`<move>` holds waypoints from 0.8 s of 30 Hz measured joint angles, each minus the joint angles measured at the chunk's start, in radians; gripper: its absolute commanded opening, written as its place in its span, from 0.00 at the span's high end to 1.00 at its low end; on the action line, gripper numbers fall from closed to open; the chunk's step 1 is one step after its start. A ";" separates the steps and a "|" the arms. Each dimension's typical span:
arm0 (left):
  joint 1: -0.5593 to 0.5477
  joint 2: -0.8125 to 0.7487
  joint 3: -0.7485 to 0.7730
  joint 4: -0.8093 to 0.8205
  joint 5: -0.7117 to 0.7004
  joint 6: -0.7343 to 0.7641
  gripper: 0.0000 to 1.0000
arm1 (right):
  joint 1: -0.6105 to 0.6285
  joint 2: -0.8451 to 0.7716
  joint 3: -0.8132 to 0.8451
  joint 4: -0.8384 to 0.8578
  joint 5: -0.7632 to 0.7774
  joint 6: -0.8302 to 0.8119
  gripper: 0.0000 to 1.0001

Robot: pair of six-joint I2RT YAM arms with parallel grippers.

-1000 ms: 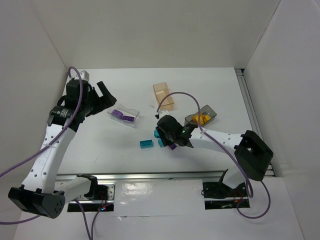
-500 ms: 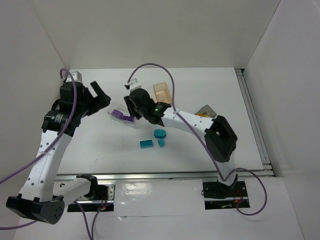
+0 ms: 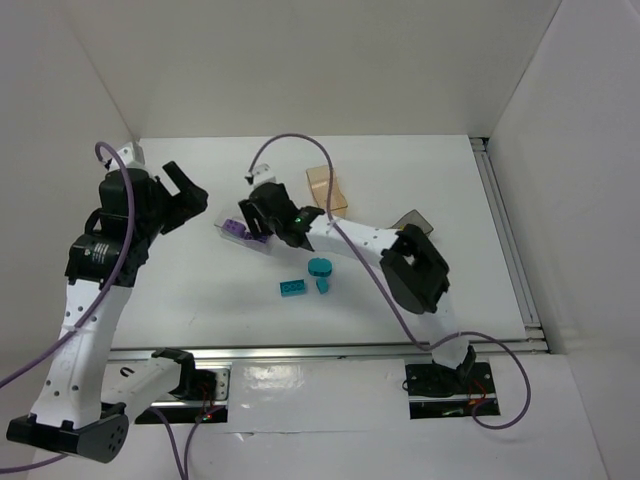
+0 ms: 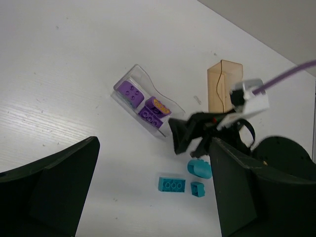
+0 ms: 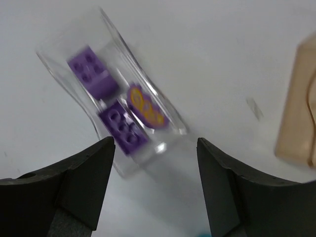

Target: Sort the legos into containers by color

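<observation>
The clear bin (image 3: pixel 232 238) at the table's left-centre holds purple legos (image 5: pixel 92 72) (image 5: pixel 123 129) and a blurred purple piece with an orange-yellow face (image 5: pixel 146 106). My right gripper (image 3: pixel 252 222) hangs just above the bin's near end, open and empty (image 5: pixel 155 170). Three teal legos lie on the table in front: a flat brick (image 3: pixel 293 288), a small one (image 3: pixel 322 285) and a rounded one (image 3: pixel 320 267). My left gripper (image 3: pixel 190 190) is open and empty, raised to the left of the clear bin (image 4: pixel 153 153).
The peach-orange bin (image 3: pixel 326 187) stands behind the right arm, also in the right wrist view (image 5: pixel 298 123). The smoky grey bin (image 3: pixel 414 219) is mostly hidden by the right arm's elbow. White walls enclose the table on three sides.
My right arm swung from the teal legos leftward to the clear bin. The purple piece it carried is out of its jaws, which are now open. My left arm drew back and up slightly.
</observation>
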 measured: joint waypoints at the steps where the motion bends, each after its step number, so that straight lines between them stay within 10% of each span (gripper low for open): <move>1: 0.000 0.001 -0.001 0.000 0.002 0.000 0.00 | -0.001 -0.053 -0.083 0.005 0.011 0.012 0.26; 10: 0.010 0.005 -0.044 0.006 0.016 0.002 0.00 | -0.066 -0.467 -0.597 0.000 0.092 0.170 0.07; 24: 0.011 0.048 -0.060 0.042 0.076 0.003 0.00 | -0.068 -0.401 -0.684 -0.035 -0.008 0.316 0.00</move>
